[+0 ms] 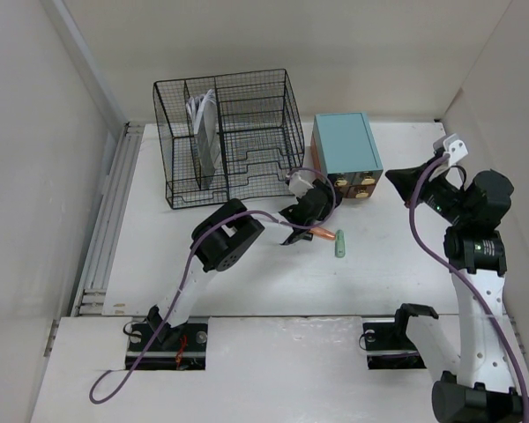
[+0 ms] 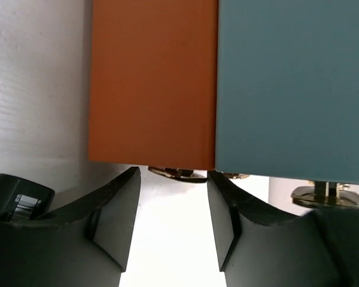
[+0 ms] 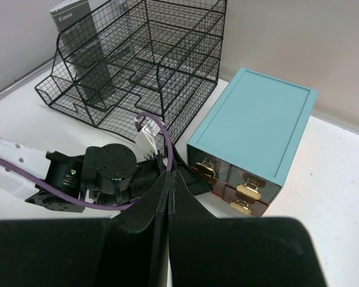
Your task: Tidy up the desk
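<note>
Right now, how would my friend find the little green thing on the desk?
Start at the teal drawer box at the back of the white desk. Just in front of it lies a short green stick, beside an orange stick. Only it is green.

Plain white walls [image 1: 35,132], soft even indoor light

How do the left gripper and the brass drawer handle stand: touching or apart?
Cannot tell. In the left wrist view the brass handle sits between the open fingertips of the left gripper; its right end meets one finger's outline, but depth is unclear.
</note>
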Controlling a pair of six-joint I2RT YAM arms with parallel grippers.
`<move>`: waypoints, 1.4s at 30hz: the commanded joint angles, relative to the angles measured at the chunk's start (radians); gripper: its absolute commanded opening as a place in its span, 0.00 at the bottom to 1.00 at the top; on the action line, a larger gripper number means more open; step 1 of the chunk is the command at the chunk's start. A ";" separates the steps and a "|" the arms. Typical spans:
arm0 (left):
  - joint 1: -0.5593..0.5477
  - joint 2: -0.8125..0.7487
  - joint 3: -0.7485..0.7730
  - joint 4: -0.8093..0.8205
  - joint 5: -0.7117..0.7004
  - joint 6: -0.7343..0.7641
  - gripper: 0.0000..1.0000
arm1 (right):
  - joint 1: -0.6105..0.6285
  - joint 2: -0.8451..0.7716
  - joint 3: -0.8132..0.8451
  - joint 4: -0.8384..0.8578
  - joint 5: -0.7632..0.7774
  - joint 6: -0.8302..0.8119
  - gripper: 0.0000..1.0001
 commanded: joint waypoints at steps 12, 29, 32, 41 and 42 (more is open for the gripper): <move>0.041 0.030 0.056 0.071 -0.052 0.033 0.41 | -0.005 -0.031 -0.014 0.059 -0.051 -0.004 0.00; 0.030 -0.001 -0.039 0.198 0.005 0.082 0.26 | -0.005 -0.031 -0.014 0.059 -0.069 -0.023 0.00; 0.009 -0.010 -0.039 0.198 0.017 0.108 0.26 | -0.005 -0.031 -0.023 0.059 -0.069 -0.023 0.00; -0.045 -0.030 -0.081 0.189 0.101 0.108 0.26 | -0.005 -0.031 -0.023 0.059 -0.069 -0.023 0.00; -0.045 -0.030 -0.082 0.174 0.114 0.108 0.26 | -0.005 -0.031 -0.023 0.059 -0.069 -0.023 0.00</move>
